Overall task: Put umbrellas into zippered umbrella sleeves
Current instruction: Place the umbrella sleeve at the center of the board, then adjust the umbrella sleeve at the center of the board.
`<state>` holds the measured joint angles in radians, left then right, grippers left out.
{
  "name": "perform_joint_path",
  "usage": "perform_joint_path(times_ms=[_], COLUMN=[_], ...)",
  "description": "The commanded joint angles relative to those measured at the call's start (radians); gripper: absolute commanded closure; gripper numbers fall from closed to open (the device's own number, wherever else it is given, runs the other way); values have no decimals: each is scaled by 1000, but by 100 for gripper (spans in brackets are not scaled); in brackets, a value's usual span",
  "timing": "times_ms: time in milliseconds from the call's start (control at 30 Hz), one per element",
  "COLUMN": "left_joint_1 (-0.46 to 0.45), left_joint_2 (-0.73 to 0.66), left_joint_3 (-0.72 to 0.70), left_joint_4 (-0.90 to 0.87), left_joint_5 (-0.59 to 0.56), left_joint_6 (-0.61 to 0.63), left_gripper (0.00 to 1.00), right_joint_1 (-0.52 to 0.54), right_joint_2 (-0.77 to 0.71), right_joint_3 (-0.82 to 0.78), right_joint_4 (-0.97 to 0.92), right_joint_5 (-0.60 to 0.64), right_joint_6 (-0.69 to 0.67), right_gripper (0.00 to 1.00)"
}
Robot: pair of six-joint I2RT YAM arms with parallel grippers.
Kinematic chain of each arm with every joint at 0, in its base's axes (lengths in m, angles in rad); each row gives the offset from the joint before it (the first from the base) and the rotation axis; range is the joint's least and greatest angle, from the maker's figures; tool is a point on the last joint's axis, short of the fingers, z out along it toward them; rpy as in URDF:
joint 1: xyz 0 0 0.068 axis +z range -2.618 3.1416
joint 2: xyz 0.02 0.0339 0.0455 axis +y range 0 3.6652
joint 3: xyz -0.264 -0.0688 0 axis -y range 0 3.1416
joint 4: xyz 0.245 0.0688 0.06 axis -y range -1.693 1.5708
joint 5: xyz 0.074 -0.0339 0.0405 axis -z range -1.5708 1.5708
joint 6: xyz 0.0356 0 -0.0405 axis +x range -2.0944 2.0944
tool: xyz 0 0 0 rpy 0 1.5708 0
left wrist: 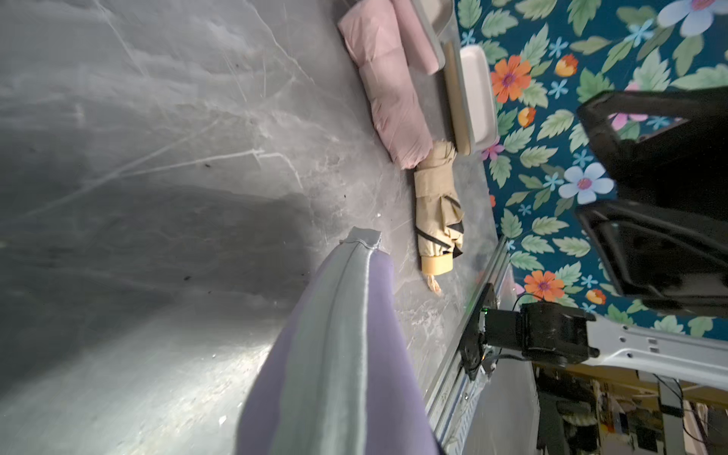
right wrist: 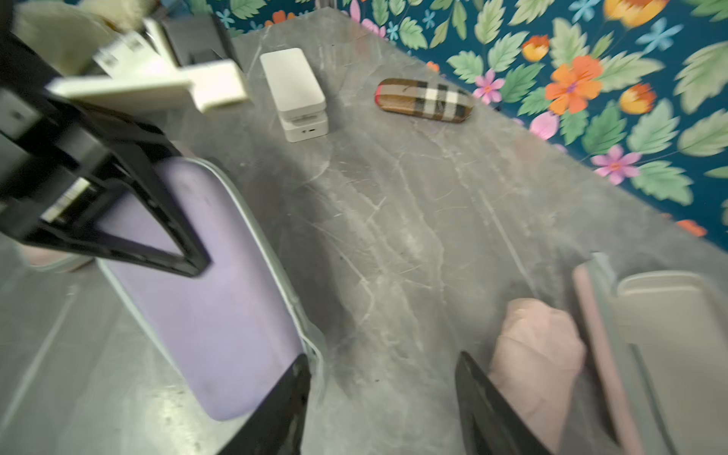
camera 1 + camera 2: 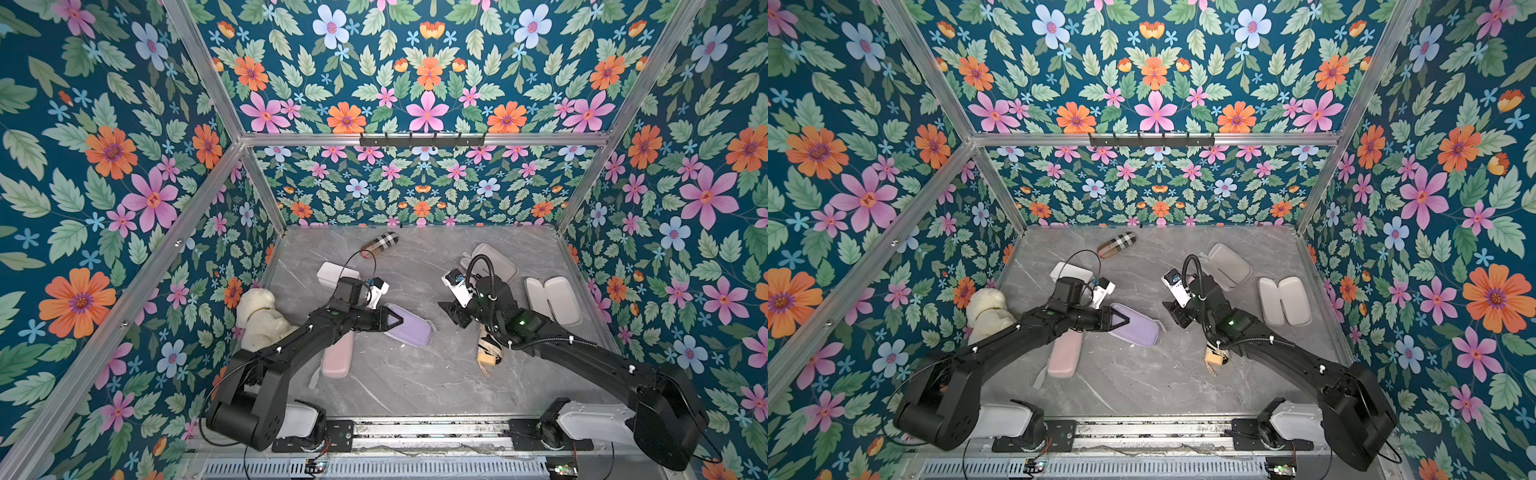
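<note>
- The lavender sleeve (image 3: 409, 330) is held closed above the table (image 3: 415, 382); the left gripper (image 3: 395, 321) clamps one end of it.
- The pink umbrella (image 2: 535, 354) lies just beside its open pink sleeve (image 2: 669, 315); it is better to grasp it mid-body.
- The right gripper (image 2: 383, 358) is spread and empty; I think it should approach slowly.

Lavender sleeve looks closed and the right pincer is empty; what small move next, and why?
Probably swing the right pincer toward the pink umbrella: its jaws stand open and empty over bare table, and that umbrella lies loose beside an open pink sleeve.
</note>
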<state>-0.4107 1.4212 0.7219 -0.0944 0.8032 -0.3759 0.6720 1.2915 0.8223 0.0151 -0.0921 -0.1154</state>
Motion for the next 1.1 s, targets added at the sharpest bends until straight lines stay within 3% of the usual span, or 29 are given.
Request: perform_joint_path(times_ms=[0, 67, 200, 333, 733, 900, 1067], left_joint_1=[-8, -11, -4, -1, -1, -1, 0], left_joint_2=[75, 134, 233, 284, 87, 7, -62], left_joint_3=[44, 89, 188, 313, 283, 270, 208], left_joint_4=[-65, -117, -164, -222, -117, -141, -90], left_joint_5=[-46, -126, -316, -455, -547, -577, -548], left_joint_6=[106, 141, 173, 178, 48, 51, 17], left_gripper=[90, 83, 47, 31, 22, 22, 23], right_joint_1=[0, 0, 0, 0, -13, 0, 87], right_joint_2=[70, 123, 209, 262, 601, 601, 526], right_joint_3=[28, 48, 68, 97, 342, 325, 221], right_joint_4=[-47, -50, -24, -16, -88, -131, -73], right_joint_5=[-128, -160, -246, -279, -323, -347, -268], right_joint_6=[121, 155, 188, 208, 264, 341, 473], right_gripper=[40, 39, 36, 31, 27, 33, 34])
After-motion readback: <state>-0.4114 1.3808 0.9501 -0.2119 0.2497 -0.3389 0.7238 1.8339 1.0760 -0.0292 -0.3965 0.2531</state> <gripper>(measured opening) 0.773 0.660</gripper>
